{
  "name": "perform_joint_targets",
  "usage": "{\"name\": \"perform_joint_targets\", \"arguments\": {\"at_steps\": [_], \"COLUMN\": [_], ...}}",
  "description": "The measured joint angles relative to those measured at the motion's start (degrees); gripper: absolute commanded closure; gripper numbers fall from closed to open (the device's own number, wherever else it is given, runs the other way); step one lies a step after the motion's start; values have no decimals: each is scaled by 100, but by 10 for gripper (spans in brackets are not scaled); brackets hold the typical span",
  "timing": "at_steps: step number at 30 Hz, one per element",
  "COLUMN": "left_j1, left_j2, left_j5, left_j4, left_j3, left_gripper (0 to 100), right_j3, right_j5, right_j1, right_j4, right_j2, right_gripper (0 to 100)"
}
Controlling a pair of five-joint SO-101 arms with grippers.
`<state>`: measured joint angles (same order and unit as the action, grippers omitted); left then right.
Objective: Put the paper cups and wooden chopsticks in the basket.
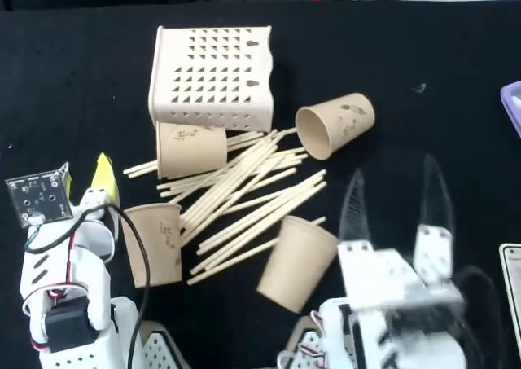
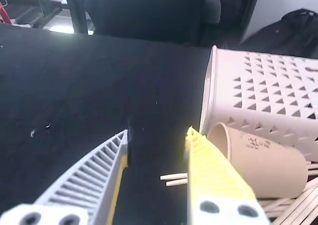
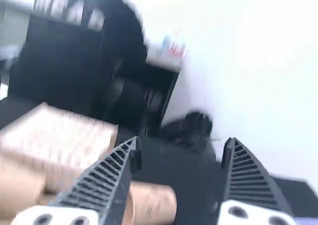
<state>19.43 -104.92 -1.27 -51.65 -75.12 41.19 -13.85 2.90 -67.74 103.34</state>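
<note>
Perforated basket (image 1: 213, 77), tapered paper cups (image 1: 191, 149), slender wooden chopsticks (image 1: 234, 184)

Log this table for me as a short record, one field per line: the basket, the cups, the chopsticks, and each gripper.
basket: far side of the black table, apparently lying on its side, nothing seen in it
paper cups: four, all out on the table; this one against the basket's near edge, others at
wooden chopsticks: loose pile among the cups
left gripper: open, holding nothing
right gripper: open, holding nothing
task state: nothing in the basket yet
</note>
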Motion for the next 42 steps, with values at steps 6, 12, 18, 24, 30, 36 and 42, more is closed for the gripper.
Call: {"name": "perform_joint_targets", "arguments": {"at_steps": [6, 12, 18, 24, 30, 36, 42], "left_j1": [0, 0, -9, 0, 9, -35, -185], "left_j2": [879, 3024, 6119, 8492, 9064, 9116, 9116], "left_j5": [79, 79, 316, 1125, 1196, 1222, 1222], "left_j4": [255, 571, 589, 589, 642, 642, 642], "left_j3": [536, 1626, 2585, 3314, 3385, 3385, 3385], "left_gripper": [811, 812, 816, 816, 816, 816, 816], "right_j3": [-1538, -2549, -2558, -2558, -2523, -1785, -1073], "right_j5": [492, 1090, 1407, 1996, 2312, 2330, 2330], "right_j1": [18, 290, 844, 844, 879, 1503, 1653], "right_j4": [-158, -598, -246, 299, 1064, 1987, 3358], "right_j2": [-1292, -3745, -6356, -8281, -9064, -9090, -9143], "right_gripper": [733, 734, 737, 737, 738, 738, 737]}}
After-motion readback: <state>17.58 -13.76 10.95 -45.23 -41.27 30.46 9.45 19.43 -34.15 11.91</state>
